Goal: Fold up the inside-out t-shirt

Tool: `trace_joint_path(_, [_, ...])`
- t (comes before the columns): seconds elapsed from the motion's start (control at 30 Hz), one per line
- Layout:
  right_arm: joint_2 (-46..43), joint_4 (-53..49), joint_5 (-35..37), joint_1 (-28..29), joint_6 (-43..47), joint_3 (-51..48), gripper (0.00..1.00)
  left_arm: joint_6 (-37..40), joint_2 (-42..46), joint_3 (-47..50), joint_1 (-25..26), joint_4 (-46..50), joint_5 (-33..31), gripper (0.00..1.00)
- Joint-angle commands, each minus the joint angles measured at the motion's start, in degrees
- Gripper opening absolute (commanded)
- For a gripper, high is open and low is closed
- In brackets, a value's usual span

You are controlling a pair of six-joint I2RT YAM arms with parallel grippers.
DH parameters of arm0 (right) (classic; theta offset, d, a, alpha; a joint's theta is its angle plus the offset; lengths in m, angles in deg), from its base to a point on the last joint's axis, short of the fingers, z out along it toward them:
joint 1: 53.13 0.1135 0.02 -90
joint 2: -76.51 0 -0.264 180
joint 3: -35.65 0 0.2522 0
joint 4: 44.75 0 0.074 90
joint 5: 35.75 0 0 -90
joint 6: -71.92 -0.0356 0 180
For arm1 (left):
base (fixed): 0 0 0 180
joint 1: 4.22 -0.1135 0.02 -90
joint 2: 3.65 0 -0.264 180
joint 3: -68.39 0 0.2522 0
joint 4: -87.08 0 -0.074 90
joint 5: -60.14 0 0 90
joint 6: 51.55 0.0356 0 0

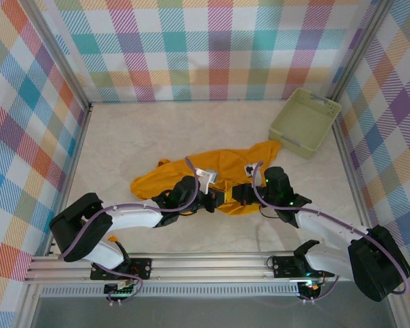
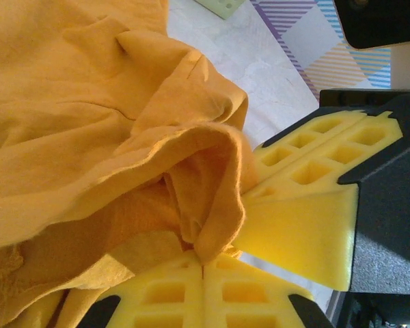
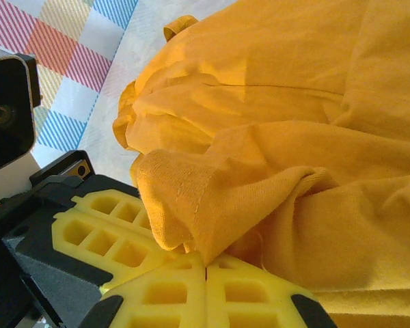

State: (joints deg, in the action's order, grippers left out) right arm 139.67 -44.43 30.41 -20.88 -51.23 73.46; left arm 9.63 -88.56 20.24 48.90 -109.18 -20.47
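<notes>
so the mustard-orange t-shirt [image 1: 225, 164] is lying crumpled on the table, one tip just beside the pale green basket [image 1: 304, 121] and the rest spreading away from the basket to the left. Both grippers sit side by side at the shirt edge facing away from the basket. The left gripper [image 2: 202, 265] is pinched tight on a fold of the cloth, the right gripper [image 3: 206, 270] is clamped on a stitched hem
</notes>
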Motion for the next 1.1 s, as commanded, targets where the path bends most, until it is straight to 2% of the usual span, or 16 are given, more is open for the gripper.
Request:
trace_joint_path(0.0, [-1.03, 0.46, 0.16, -0.26, 1.33, -0.32, 0.0, 1.49, 1.63, -1.54, -0.3, 1.71, -1.78, 0.0])
trace_joint_path(0.2, [-1.24, -1.8, 2.49, -0.19, 2.15, 0.69, 0.0, 2.75, 3.51, -2.51, 0.06, 5.89, -3.33, 0.0])
trace_joint_path(0.33, [-3.27, -6.79, 6.67, -0.26, 4.23, 1.59, 0.29, 4.48, 6.52, -4.94, 1.43, 15.03, -9.15, 0.0])
trace_joint_path(0.47, [-5.05, -10.71, 9.07, -0.26, 7.01, 2.12, 0.35, 3.95, 9.71, -4.98, 1.64, 19.66, -11.4, 0.0])
trace_joint_path(0.63, [-5.1, -11.87, 11.52, 2.41, 9.91, 2.3, 0.49, 4.19, 11.7, -5.33, 1.68, 23.43, -12.67, 0.0])
trace_joint_path(0.77, [-4.8, -14.18, 20.34, 7.08, 13.13, 4.49, 0.62, 4.44, 13.06, -6.2, 1.65, 25.64, -13.24, 0.0])
trace_joint_path(0.93, [-2.5, -12.01, 25.42, 10.83, 16.75, 7.03, 0.67, 5.16, 14.97, -6.82, 1.72, 26.21, -12.9, 0.0])
trace_joint_path(1.07, [-1.19, -7.45, 25.7, 12.78, 20.15, 6.98, 0.67, 5.69, 15.72, -7.18, 1.75, 25.51, -11.83, 0.0])
